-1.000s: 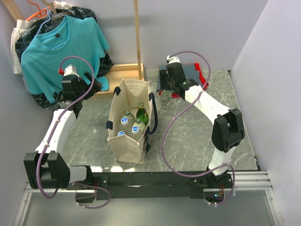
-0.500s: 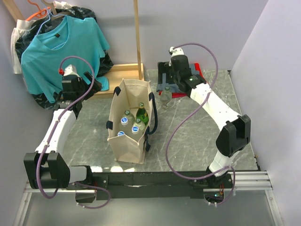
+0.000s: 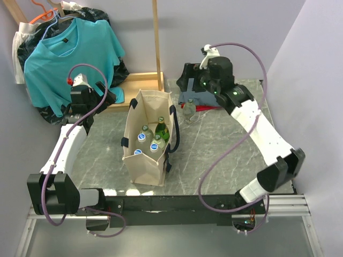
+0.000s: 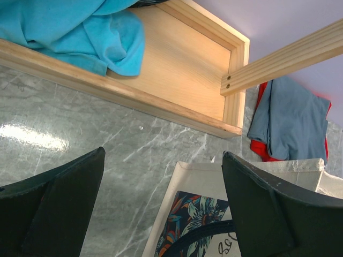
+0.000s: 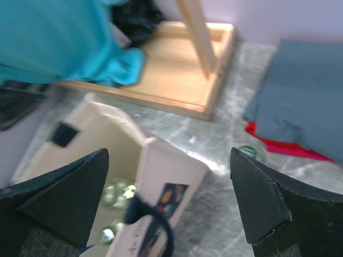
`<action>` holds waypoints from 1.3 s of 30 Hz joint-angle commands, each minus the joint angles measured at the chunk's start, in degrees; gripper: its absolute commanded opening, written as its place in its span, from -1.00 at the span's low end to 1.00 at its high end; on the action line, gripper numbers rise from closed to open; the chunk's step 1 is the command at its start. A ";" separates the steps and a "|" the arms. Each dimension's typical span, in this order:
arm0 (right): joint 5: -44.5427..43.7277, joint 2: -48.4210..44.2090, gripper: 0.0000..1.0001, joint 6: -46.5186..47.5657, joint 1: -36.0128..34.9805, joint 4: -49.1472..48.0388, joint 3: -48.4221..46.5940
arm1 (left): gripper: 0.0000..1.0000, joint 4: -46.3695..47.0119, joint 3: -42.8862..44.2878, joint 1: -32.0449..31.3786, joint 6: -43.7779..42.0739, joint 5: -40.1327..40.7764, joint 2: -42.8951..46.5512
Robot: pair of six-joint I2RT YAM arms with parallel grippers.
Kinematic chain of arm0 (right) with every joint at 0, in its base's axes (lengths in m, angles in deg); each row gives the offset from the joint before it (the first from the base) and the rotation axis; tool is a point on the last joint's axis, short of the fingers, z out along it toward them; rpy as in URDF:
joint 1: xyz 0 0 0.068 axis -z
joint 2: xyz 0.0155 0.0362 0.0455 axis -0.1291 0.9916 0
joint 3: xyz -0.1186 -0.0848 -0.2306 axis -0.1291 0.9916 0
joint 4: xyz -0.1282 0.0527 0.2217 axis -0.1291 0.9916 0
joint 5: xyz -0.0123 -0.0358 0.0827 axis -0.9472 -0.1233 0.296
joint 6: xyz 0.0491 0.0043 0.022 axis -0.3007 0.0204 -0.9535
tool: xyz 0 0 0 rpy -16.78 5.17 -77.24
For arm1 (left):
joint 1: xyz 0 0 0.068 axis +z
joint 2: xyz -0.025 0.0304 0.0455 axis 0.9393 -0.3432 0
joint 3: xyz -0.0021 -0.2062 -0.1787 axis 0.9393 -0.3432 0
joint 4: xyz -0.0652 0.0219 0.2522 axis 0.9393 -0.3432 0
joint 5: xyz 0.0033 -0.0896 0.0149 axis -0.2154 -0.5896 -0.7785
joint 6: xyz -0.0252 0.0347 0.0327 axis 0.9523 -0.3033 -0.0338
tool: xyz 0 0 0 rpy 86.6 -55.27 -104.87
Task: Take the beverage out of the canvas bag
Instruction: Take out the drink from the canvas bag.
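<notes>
The beige canvas bag (image 3: 146, 155) stands open in the middle of the table, black handles hanging at its sides. Several beverage bottles stand inside it: a green one (image 3: 162, 127) and blue-capped ones (image 3: 142, 135). One clear bottle (image 3: 188, 110) stands upright on the marble just right of the bag, seen blurred as the clear bottle (image 5: 250, 152) in the right wrist view. My right gripper (image 3: 185, 87) hangs open above and behind that bottle, empty. My left gripper (image 3: 104, 91) is open left of the bag, whose corner (image 4: 214, 176) shows between its fingers (image 4: 59, 209).
A wooden rack base (image 3: 140, 81) with an upright post lies behind the bag. A teal shirt (image 3: 67, 51) hangs over a black plastic bag at the back left. A blue-grey cloth on something red (image 3: 206, 103) lies behind the clear bottle. Walls close in on both sides.
The right gripper opened and left the clear bottle standing on the table right of the bag. It then rose. The left arm has not moved.
</notes>
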 commanded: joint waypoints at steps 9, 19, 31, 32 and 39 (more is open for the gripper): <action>9.04 -3.54 1.00 5.41 -2.00 5.50 -7.74 | 0.93 1.70 0.36 -0.18 -0.37 -0.64 0.97; 1.66 1.90 1.00 11.04 -10.96 14.72 -17.58 | 0.93 1.79 0.09 -0.27 -0.20 0.06 0.44; -1.51 9.02 1.00 10.96 -19.76 19.13 -23.49 | 0.93 1.44 0.18 -0.27 -0.38 0.06 0.35; -1.16 9.46 1.00 10.78 -19.76 18.70 -23.05 | 0.93 1.61 0.09 -0.27 -0.37 0.06 0.35; -0.98 10.69 1.00 11.48 -20.81 19.48 -21.90 | 0.93 1.61 -0.26 -1.59 0.15 0.06 0.44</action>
